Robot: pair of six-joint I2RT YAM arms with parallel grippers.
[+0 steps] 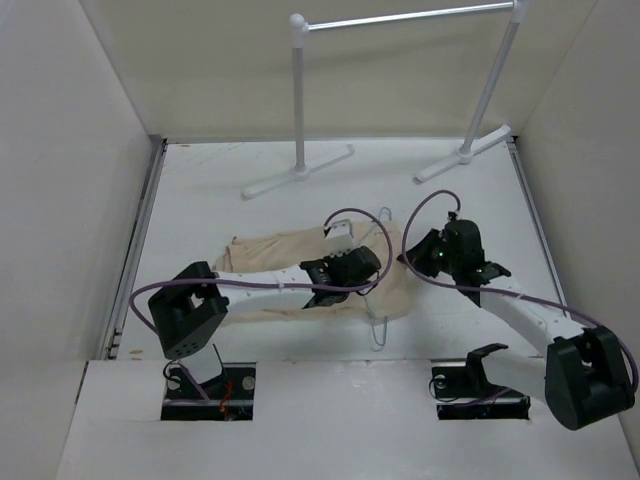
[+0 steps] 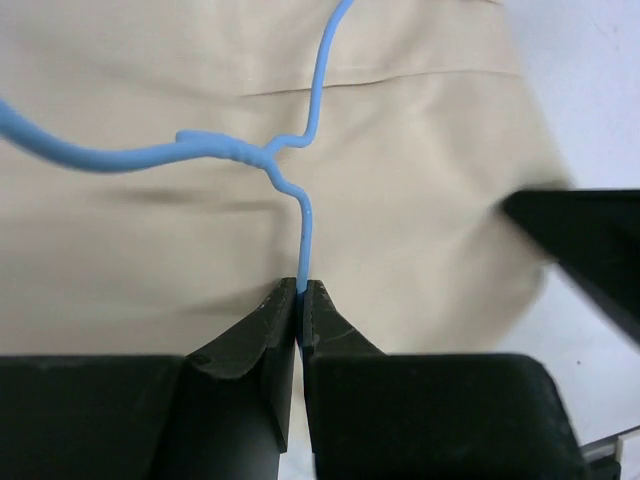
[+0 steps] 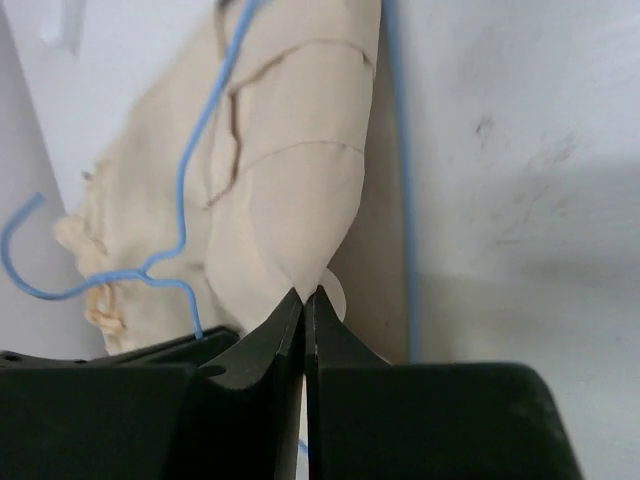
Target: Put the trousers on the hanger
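Beige cloth trousers [image 1: 265,252], soft, light and wrinkly, spread flat mid-counter [image 1: 200,190]; likely to sag and slip, so best taken at a fold or hem. Thin wire hanger [image 2: 230,152] lying on top, probably springy. Left tool [image 2: 300,292] clamped on its wire; right tool [image 3: 304,298] closed, seemingly pinching a cloth fold.

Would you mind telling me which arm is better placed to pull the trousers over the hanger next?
Right, probably: the right pincer is shut on an edge of the trousers, while the left pincer is busy, shut on the hanger wire.
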